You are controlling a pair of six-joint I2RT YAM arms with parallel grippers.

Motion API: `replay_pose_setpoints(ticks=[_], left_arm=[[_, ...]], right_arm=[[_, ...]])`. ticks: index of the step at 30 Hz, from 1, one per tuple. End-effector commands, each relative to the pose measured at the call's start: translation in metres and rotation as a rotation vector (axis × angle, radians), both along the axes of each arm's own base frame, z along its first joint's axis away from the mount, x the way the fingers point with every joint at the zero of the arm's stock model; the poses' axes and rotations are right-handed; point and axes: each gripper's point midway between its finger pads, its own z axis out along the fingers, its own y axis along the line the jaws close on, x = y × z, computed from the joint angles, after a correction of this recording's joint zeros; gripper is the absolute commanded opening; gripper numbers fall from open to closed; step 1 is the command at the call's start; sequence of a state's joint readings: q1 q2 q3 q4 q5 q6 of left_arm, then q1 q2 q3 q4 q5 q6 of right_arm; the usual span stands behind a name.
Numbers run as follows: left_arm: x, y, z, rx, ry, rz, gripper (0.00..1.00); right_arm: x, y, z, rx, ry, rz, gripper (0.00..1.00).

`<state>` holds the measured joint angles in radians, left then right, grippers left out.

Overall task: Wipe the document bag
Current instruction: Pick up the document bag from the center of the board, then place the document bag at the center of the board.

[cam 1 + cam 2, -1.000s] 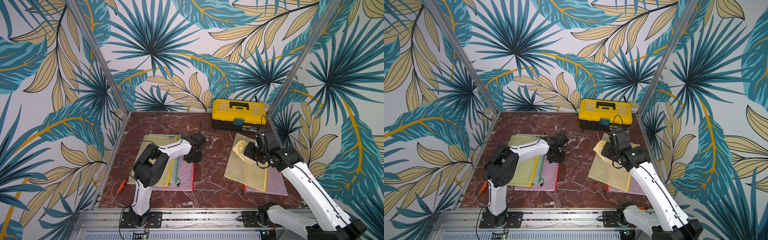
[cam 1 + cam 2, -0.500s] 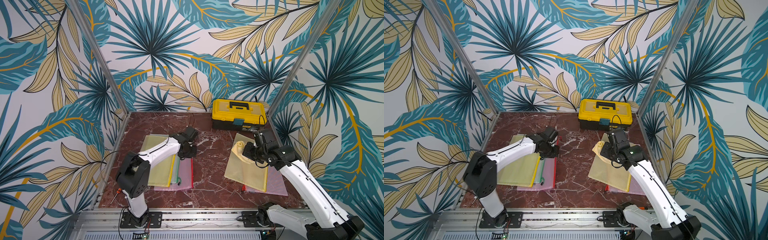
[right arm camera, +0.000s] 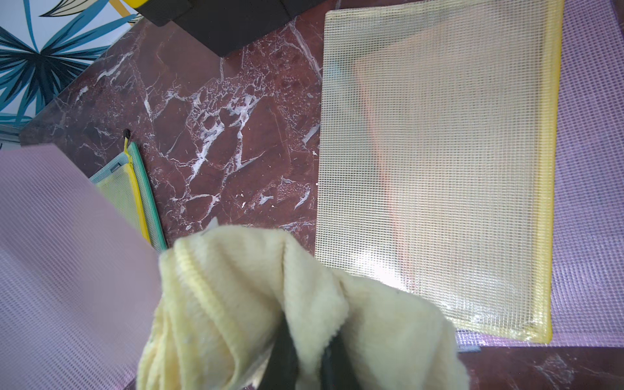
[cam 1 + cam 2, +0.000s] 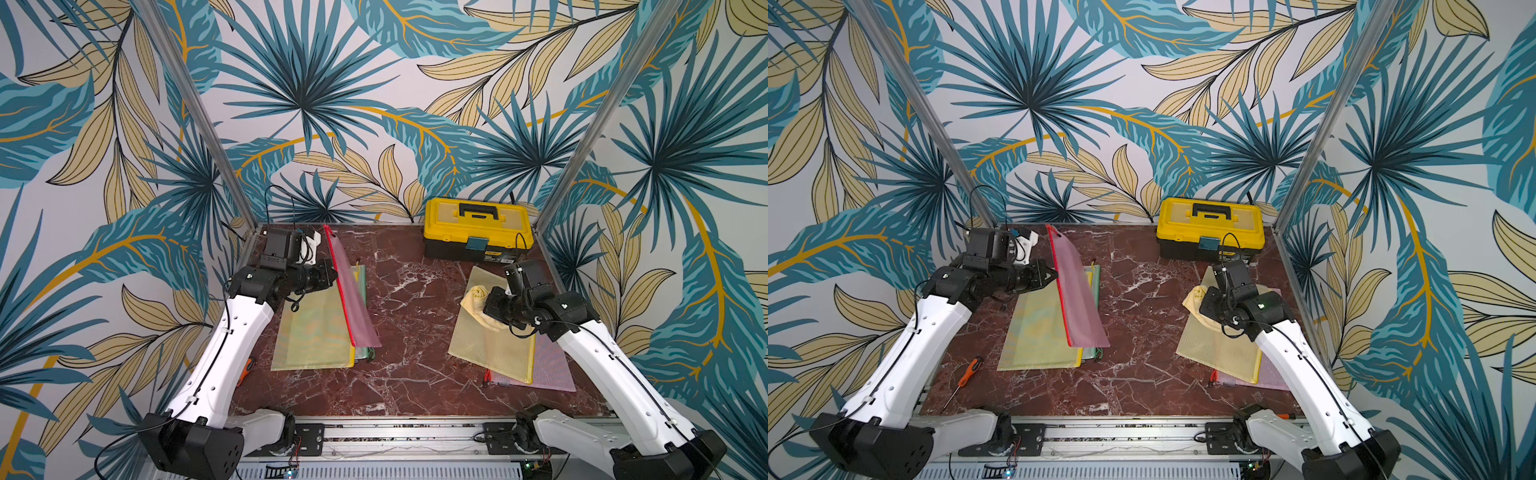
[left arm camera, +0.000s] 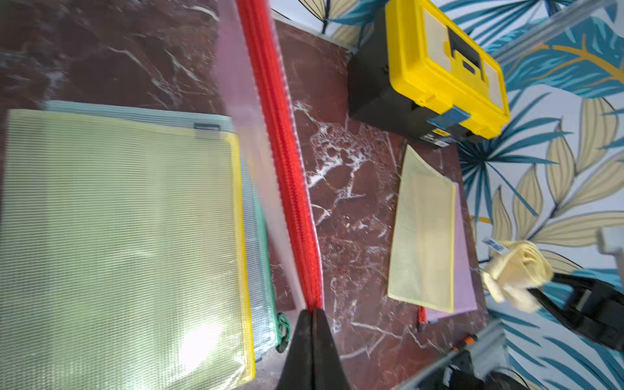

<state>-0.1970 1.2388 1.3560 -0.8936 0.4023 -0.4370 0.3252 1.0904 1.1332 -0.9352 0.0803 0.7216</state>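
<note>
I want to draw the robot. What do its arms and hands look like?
The left arm and right arm are white shells with black joints and thin black cables. The left hand and right hand are black, each with two fingers.

A dark red marble table (image 4: 415, 291) with white veining is filling the floor of the enclosure. A yellow and black toolbox (image 4: 478, 228) is sitting at its back edge, toward the right. On the left side, a yellow-green mesh bag (image 4: 309, 332) is lying flat, overlapping a green bag (image 5: 260, 270) whose edge is showing beside it. On the right side, a pale yellow mesh bag (image 4: 490, 345) is lying flat with one long edge overlapping a purple bag (image 4: 548, 365). In a top view, an orange-handled screwdriver (image 4: 967, 372) is lying near the front left corner, apart from the bags.
</note>
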Motion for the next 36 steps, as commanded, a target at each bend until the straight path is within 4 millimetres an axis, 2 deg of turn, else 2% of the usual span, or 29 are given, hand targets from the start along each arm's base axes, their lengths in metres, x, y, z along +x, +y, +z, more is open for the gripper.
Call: replay_pose_setpoints(ticks=[1,4,6,8,10,15,18,22,26,29,32,33,34,35,36], left_arm=[[-0.009,-0.013,0.041,-0.05,-0.083,-0.07,0.0],[-0.007,-0.009,0.055,-0.022,-0.105,-0.058,0.0],[-0.006,-0.013,0.064,-0.009,-0.112,-0.069,0.0],[-0.003,-0.021,0.063,0.021,-0.101,-0.081,0.0],[0.001,-0.035,0.049,0.065,-0.052,-0.103,0.0],[0.011,-0.075,-0.012,0.227,0.114,-0.132,0.0],[0.014,-0.114,-0.04,0.271,0.175,-0.177,0.0],[0.011,-0.185,-0.079,0.238,0.297,-0.282,0.0],[0.012,-0.253,-0.112,0.233,0.342,-0.354,0.0],[0.015,-0.296,-0.125,0.188,0.355,-0.389,0.0],[0.024,-0.322,-0.134,0.134,0.375,-0.39,0.01],[0.028,-0.327,-0.151,0.142,0.398,-0.386,0.04],[0.032,-0.331,-0.152,0.135,0.39,-0.383,0.12],[0.036,-0.332,-0.152,0.139,0.375,-0.376,0.23],[0.04,-0.331,-0.149,0.147,0.354,-0.366,0.41]], right_arm=[[0.001,0.003,0.003,0.018,-0.008,0.006,0.0],[-0.001,0.003,0.003,0.027,-0.012,0.009,0.0],[-0.004,0.002,0.004,0.024,-0.012,0.009,0.0],[-0.008,0.0,0.003,0.013,-0.007,0.009,0.0],[-0.012,-0.003,0.001,0.006,-0.004,0.009,0.0],[-0.025,-0.012,0.001,-0.023,-0.003,-0.002,0.0],[-0.035,-0.02,0.002,-0.046,-0.015,-0.007,0.0],[-0.047,-0.03,0.004,-0.085,-0.017,-0.017,0.0],[-0.054,-0.038,0.001,-0.12,-0.005,-0.023,0.0],[-0.057,-0.04,-0.004,-0.129,0.004,-0.023,0.0],[-0.057,-0.036,-0.011,-0.115,0.021,-0.013,0.0],[-0.057,-0.033,-0.013,-0.104,0.026,-0.005,0.0],[-0.055,-0.029,-0.016,-0.085,0.03,0.007,0.0],[-0.052,-0.021,-0.019,-0.053,0.034,0.023,0.0],[-0.05,-0.014,-0.023,-0.02,0.042,0.04,0.0]])
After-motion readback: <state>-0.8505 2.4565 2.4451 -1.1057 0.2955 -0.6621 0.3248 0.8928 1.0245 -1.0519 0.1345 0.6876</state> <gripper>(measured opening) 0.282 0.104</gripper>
